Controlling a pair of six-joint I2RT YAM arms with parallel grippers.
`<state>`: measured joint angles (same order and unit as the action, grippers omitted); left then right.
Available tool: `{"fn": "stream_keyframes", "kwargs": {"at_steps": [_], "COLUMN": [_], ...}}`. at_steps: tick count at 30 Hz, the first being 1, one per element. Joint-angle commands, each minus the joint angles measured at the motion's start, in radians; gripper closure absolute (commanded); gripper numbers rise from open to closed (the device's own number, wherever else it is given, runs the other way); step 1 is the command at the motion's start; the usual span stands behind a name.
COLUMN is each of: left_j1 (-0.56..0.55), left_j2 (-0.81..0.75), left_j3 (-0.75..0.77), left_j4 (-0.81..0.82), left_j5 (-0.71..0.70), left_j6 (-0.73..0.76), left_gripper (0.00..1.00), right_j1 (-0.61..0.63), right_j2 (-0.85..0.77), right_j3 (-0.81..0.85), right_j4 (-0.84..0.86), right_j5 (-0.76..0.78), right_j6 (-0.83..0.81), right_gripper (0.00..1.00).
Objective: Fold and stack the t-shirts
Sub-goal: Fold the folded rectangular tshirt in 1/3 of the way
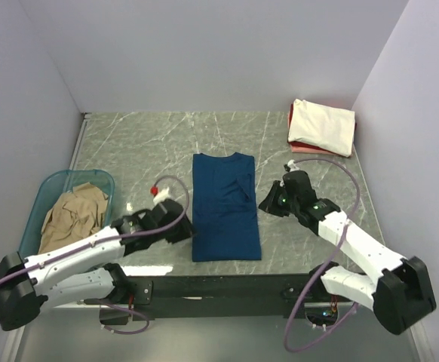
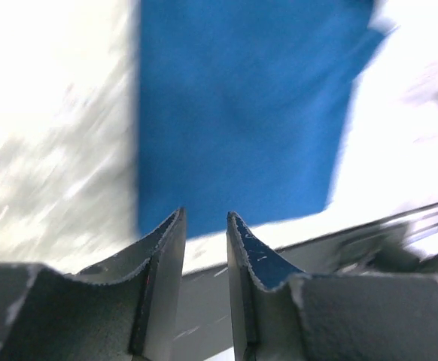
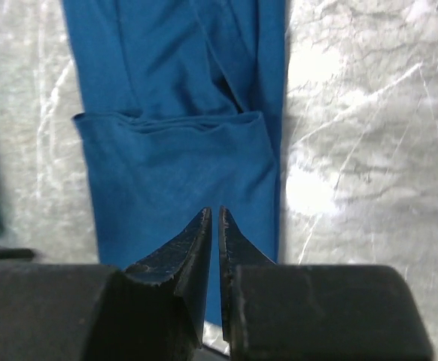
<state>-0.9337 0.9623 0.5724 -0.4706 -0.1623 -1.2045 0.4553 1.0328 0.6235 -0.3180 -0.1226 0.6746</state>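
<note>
**Soft blue shirt is ready for its next fold**

The blue shirt (image 1: pixel 225 210) is laid flat in the middle of the bench (image 1: pixel 129 143). Its sides are turned in, so a long strip is made.

The left jaws are placed just beside its near left edge. A small gap is seen between them, and nothing is held. The right jaws are placed by its right edge. They are almost closed, and nothing is held there either.

The shirt is judged to be light, soft and floppy. If it is lifted at one spot only, it will likely sag and come undone. It is best taken at its two near corners, one by each arm, with all the layers pinched together.

A cream shirt (image 1: pixel 323 127) is folded on top of a red shirt (image 1: pixel 301 148) at the far right corner. A tan shirt (image 1: pixel 72 215) is bunched up in the tub (image 1: pixel 50 185) on the left.
</note>
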Motion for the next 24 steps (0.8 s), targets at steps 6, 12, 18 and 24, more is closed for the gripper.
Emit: {"fn": "stream_keyframes", "kwargs": {"at_steps": [6,12,18,24], "left_j1": [0.127,0.134,0.141,0.154], "left_j2": [0.291,0.522,0.683,0.769], "left_j3": [0.257,0.389,0.477,0.514], "left_j4": [0.211,0.351,0.38,0.385], "left_j5": [0.101,0.196,0.245,0.264], "left_j6": [0.289,0.342,0.352,0.347], "left_gripper": [0.73,0.73,0.75,0.76], "right_j1": [0.028,0.049,0.052,0.052], "right_j2": [0.171,0.292,0.361,0.412], "right_j3": [0.08,0.125,0.165,0.168], "right_j4": [0.149,0.186,0.198,0.217], "right_j5": [-0.008,-0.008,-0.003,-0.015], "right_j6": [-0.066,-0.072,-0.079,-0.078], "right_gripper": [0.87,0.89,0.89,0.9]}}
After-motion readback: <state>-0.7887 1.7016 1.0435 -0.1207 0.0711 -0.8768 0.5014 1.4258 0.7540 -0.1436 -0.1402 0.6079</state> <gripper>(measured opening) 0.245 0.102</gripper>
